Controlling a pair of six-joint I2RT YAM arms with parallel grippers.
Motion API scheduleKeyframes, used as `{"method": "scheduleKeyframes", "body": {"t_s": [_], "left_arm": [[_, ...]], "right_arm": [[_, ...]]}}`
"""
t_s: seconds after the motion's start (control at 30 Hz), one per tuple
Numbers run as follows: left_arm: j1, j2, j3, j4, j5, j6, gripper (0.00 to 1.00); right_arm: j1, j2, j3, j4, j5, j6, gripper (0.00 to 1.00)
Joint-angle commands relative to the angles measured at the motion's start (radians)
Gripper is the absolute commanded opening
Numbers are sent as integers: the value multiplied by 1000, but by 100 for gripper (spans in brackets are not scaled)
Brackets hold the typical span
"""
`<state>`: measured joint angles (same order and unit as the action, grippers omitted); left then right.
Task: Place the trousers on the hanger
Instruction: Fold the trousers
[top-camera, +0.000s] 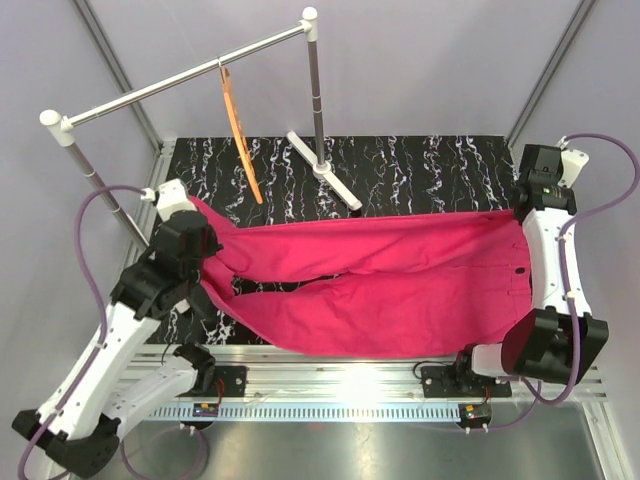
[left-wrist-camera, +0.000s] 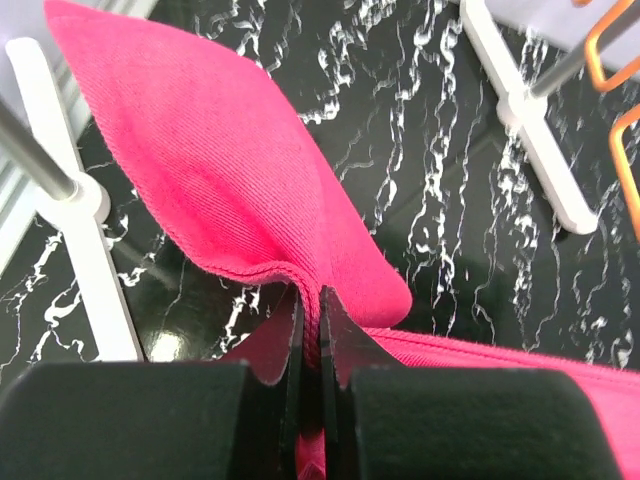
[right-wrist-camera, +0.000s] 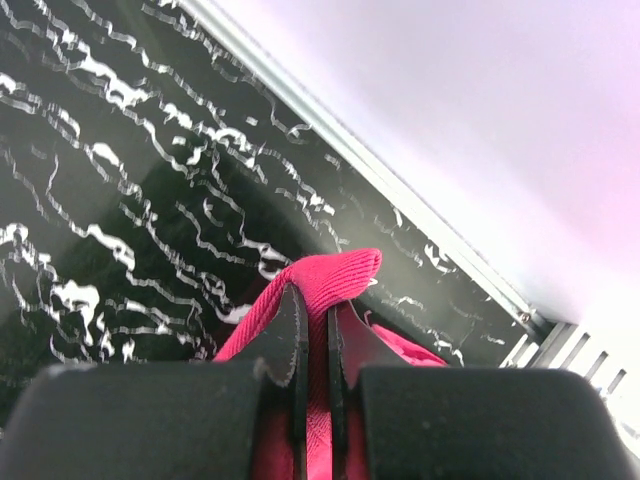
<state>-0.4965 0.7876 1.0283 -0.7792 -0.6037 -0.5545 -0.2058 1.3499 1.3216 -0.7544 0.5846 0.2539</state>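
Two grips: the left jaws are closed tight on a hemmed fold at the leg end of the large bright magenta cloth trousers. The right jaws are closed tight on a fold at the waist end.
Trousers position: spread across the black, white-veined marble-pattern table, with the small dark waist button toward the right arm and the legs toward the left arm.
Hanger position: the thin orange curved clothes hanger hangs from the silver metal rail with white end caps, over the far part of the table and apart from the cloth.
Step in hand (judgement): stretch and straighten the trousers over the table.
Procedure for hanging afterwards: raise both ends together and hold the cloth taut. Lead with the leg end through the hanger opening. Steer clear of the rail's upright post. The hanger hangs free and may swing if touched.
Top view only: the whole garment layout, the rail and both arms.
Left wrist view only: the stitched hem edge pinched between the jaws.
Right wrist view only: a rolled fold protruding past the jaw tips.
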Motion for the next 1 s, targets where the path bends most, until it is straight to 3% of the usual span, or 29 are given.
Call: {"method": "scheduleKeyframes", "body": {"t_s": [0.0,0.17,0.33,0.47,0.63,0.67,0.73,0.77,0.8,0.83,0.97], "left_arm": [[9,193,71,-46,34,54,0],[44,416,82,36,172,68,4],[82,625,104,133,217,68,6],[78,783,241,187,254,79,8],[53,917,358,276,200,97,8],[50,923,369,328,205,96,19],[38,926,359,400,217,113,28],[33,924,351,446,229,117,44],[29,912,337,475,235,139,92],[13,901,320,530,236,152,99],[-5,819,172,590,185,171,99]], "right_arm": [[-38,44,86,53,67,-42,0],[-40,155,122,110,46,-42,0],[-40,276,165,155,57,-48,0],[-40,379,235,171,67,-54,0],[-40,486,329,178,112,-56,0],[-40,494,338,181,119,-58,0],[-41,509,352,187,130,-61,0],[-43,512,353,190,133,-67,0],[-43,520,358,188,135,-67,0],[-46,522,358,190,139,-67,0],[-52,511,329,205,138,-71,0]]}}
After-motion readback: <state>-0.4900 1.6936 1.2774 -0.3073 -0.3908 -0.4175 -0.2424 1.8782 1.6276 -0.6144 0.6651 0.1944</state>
